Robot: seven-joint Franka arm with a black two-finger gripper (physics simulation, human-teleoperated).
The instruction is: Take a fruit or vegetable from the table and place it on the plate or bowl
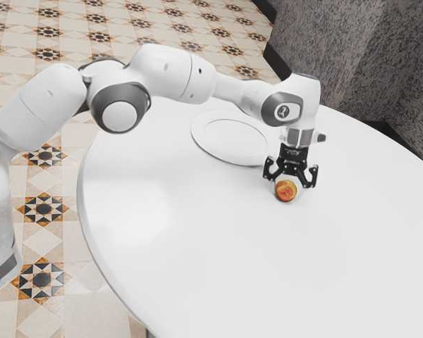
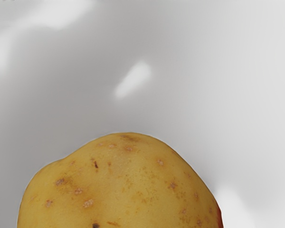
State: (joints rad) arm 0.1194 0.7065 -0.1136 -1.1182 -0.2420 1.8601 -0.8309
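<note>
Fruit: a round yellow fruit with a red-orange blush (image 1: pixel 287 190), right of centre in the exterior view, resting on the table just in front of the plate's near-right rim.
Fruit skin: in the wrist view the fruit (image 2: pixel 118 185) is matte yellow with small tan and brown freckles; a red sliver shows at one edge, and its lower part is cut off.
Gripper: the black two-finger gripper (image 1: pixel 290 180) hangs right above the fruit, fingers spread wide to either side of it, released.
Plate: a flat round white plate with a raised rim (image 1: pixel 229 137), upper centre; its right edge is hidden behind the arm's wrist.
Table: a smooth, glossy white round table (image 1: pixel 218 246).
Arm: the glossy white jointed arm with grey caps (image 1: pixel 162 74) enters from the exterior view's left.
Writing: a small mark on the wrist's grey cap, too small to read.
Floor: beige tiles with dark star patterns (image 1: pixel 42 208).
Wall: grey speckled surface (image 1: pixel 352 49), upper right.
</note>
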